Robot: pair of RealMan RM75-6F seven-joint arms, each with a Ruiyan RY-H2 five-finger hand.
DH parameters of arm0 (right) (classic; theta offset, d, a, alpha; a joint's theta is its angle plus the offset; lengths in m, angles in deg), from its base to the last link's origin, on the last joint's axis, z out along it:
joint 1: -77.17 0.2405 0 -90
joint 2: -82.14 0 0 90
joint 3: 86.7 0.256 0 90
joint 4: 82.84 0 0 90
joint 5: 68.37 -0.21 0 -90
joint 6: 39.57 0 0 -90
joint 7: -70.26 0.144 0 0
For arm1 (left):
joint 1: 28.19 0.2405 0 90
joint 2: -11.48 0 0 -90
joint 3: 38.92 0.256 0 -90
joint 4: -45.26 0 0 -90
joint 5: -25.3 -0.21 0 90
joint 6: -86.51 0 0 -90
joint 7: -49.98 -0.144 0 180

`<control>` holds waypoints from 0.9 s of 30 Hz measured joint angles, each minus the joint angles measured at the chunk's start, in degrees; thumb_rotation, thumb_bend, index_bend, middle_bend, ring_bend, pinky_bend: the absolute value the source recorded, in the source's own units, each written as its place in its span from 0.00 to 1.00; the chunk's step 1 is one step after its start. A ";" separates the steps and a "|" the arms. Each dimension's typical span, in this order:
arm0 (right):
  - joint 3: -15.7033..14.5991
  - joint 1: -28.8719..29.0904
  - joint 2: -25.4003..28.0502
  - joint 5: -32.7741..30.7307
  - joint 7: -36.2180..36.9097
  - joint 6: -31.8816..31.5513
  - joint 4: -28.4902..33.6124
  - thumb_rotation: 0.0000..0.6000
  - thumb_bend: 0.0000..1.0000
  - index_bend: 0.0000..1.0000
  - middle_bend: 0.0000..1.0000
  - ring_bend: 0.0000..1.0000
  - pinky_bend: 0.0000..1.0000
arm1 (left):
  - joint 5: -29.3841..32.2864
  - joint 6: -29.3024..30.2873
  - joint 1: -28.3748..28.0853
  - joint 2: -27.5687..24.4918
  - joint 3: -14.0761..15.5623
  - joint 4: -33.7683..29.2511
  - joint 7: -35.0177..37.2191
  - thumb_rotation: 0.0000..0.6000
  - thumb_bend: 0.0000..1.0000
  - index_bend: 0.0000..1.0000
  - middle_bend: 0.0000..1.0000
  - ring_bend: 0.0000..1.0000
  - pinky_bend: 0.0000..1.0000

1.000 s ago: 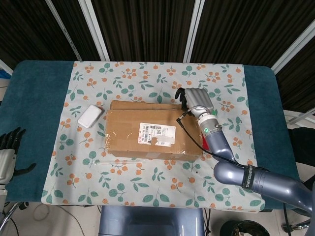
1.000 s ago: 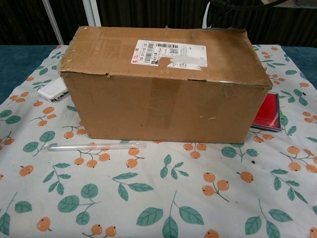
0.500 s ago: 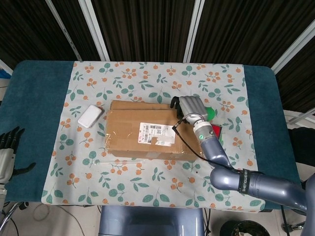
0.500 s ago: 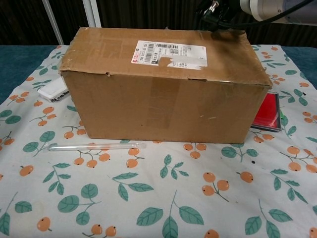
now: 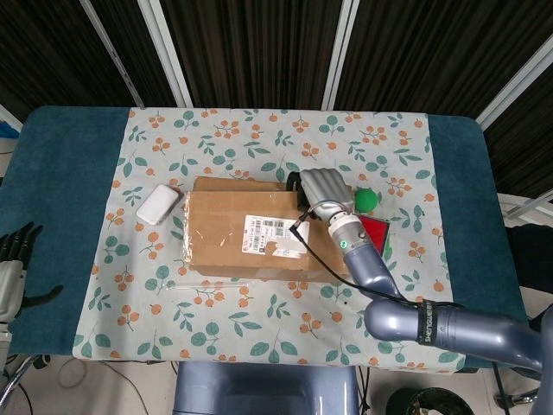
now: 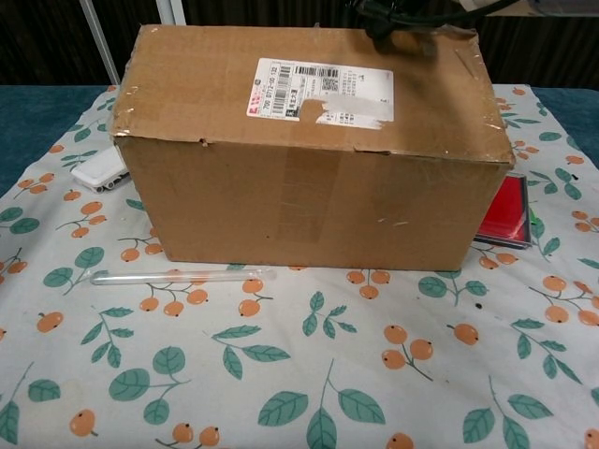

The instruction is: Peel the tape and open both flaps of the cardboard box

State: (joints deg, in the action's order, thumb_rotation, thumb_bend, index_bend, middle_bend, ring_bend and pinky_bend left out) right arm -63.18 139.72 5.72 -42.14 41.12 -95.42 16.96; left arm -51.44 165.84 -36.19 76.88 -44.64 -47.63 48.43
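On the cloth, mid-table: one box [image 5: 259,233], brown cardboard, its top starting to lift at the back edge; I see it from above in the head view and side-on in the chest view [image 6: 309,150].
Label: one white shipping label [image 5: 275,234] on the box top, partly torn at its lower edge.
Tape: clear tape over the top and down the front face; I can only make it out as a sheen, so I cannot give its edges.
My right hand: one hand [image 5: 321,186] at the far right corner of the box top, back of the hand up, fingers together and bent down over the back edge. I cannot tell whether they pinch tape or only rest on the cardboard.
My left hand: one hand [image 5: 12,259] at the left edge of the head view, off the table, dark fingers apart, holding nothing.
Tube: one clear tube [image 6: 182,276] lying on the cloth just in front of the box.
White case: one [image 5: 159,205], just left of the box.
Red square: one [image 5: 374,232], right of the box, near it.
Green ball: one [image 5: 365,200], beside my right hand.
Cloth: one fruit-print cloth [image 5: 259,138] over a teal table [image 5: 60,173].
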 measured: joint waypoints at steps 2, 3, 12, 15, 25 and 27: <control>0.35 0.38 0.65 -0.53 -0.37 -0.34 1.32 1.00 1.00 0.50 0.58 0.57 0.46 | -0.10 0.03 0.00 0.00 0.02 -0.01 0.11 1.00 0.13 0.00 0.00 0.00 0.00; 0.62 0.64 1.10 -0.91 -0.60 -0.65 2.26 1.00 1.00 0.50 0.58 0.57 0.46 | -0.17 0.06 0.00 0.00 0.03 -0.03 0.15 1.00 0.13 0.00 0.00 0.00 0.00; 3.32 2.61 4.33 -4.32 -1.85 -4.04 9.62 1.00 1.00 0.50 0.58 0.57 0.46 | -0.49 0.24 0.07 0.07 0.22 -0.13 0.22 1.00 0.13 0.00 0.00 0.00 0.00; 4.28 3.38 5.39 -4.80 -2.30 -5.21 12.04 1.00 1.00 0.50 0.58 0.57 0.46 | -0.49 0.32 0.06 0.11 0.19 -0.19 0.18 1.00 0.14 0.00 0.00 0.00 0.00; 6.05 5.64 9.44 -9.54 -4.36 -7.38 17.98 1.00 1.00 0.50 0.58 0.57 0.46 | -0.24 0.29 0.08 0.12 0.15 -0.29 0.24 1.00 0.14 0.00 0.00 0.00 0.00; 6.16 5.92 10.44 -11.11 -4.81 -7.57 19.06 1.00 1.00 0.50 0.59 0.57 0.47 | -0.07 0.19 0.08 0.12 0.13 -0.32 0.26 1.00 0.14 0.00 0.00 0.00 0.00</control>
State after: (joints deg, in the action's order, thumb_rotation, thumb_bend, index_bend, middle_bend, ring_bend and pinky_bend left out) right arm -57.02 145.64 16.16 -53.25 36.32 -103.00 36.02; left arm -51.50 166.03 -36.10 77.00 -44.51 -47.96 48.69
